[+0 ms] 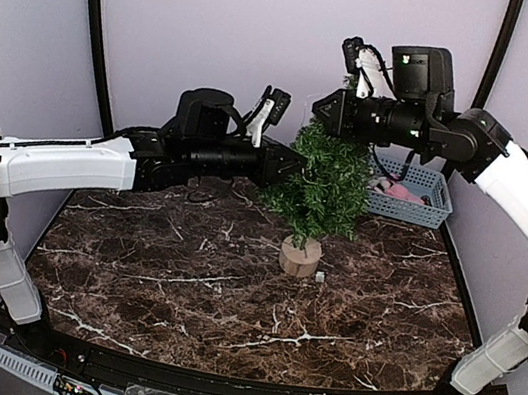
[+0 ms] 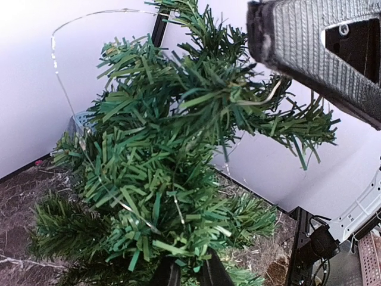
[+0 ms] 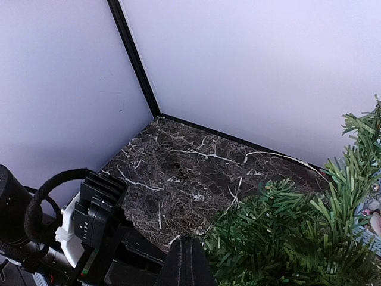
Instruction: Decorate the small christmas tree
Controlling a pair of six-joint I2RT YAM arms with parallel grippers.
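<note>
The small christmas tree (image 1: 326, 180) stands upright mid-table on its wooden disc base (image 1: 300, 256). It fills the left wrist view (image 2: 161, 161) and shows at the lower right of the right wrist view (image 3: 297, 232). A thin wire string of tiny lights (image 2: 55, 59) loops over its branches and above its top. My left gripper (image 1: 287, 167) is at the tree's left side, its fingers (image 2: 189, 267) closed on an upper branch. My right gripper (image 1: 322, 112) is by the treetop, its fingers (image 3: 190, 244) pressed together. The wire (image 3: 238, 187) seems to run to their tip.
A blue basket (image 1: 416, 196) with pink items stands at the back right, behind the tree. A small white piece (image 1: 319, 278) lies by the wooden base. Lilac walls close the back and sides. The right gripper's body (image 2: 315, 47) hangs over the tree in the left wrist view.
</note>
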